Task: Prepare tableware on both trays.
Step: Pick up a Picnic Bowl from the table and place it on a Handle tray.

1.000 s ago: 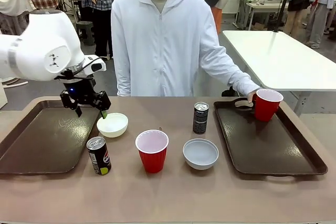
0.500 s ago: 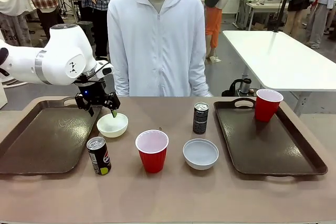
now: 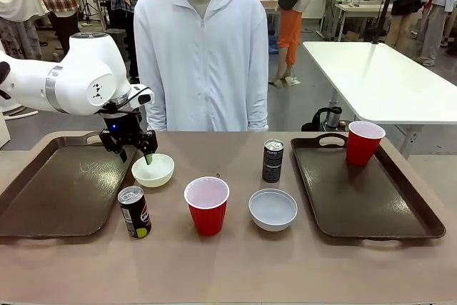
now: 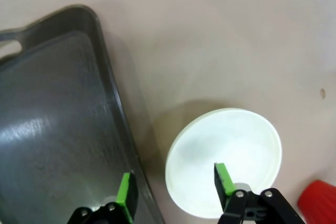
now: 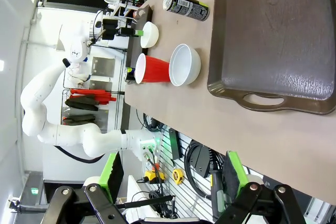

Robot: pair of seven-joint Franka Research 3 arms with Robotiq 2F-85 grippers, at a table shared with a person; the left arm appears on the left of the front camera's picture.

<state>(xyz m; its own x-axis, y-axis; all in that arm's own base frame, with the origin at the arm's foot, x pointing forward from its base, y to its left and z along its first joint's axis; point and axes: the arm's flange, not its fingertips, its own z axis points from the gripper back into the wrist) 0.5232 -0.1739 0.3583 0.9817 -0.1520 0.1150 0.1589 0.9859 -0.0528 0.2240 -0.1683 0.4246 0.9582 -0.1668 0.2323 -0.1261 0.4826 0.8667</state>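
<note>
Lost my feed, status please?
Left gripper open, straddling rim of small round white bowl beside left dark brown plastic tray. Right gripper open, holding nothing. Nothing in the way.

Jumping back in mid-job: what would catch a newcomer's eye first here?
The left gripper hangs at the left bowl, jaws open astride its rim, next to the bare left tray. The right tray holds one red cup at its far corner. A second cup, the other bowl, a near can and a far can stand on the table between the trays.

Two cups [image 3: 207, 205] [image 3: 363, 142], two bowls [image 3: 153, 170] [image 3: 273, 209], two cans [image 3: 134, 211] [image 3: 272, 160], two trays [image 3: 43, 198] [image 3: 371, 208].
</note>
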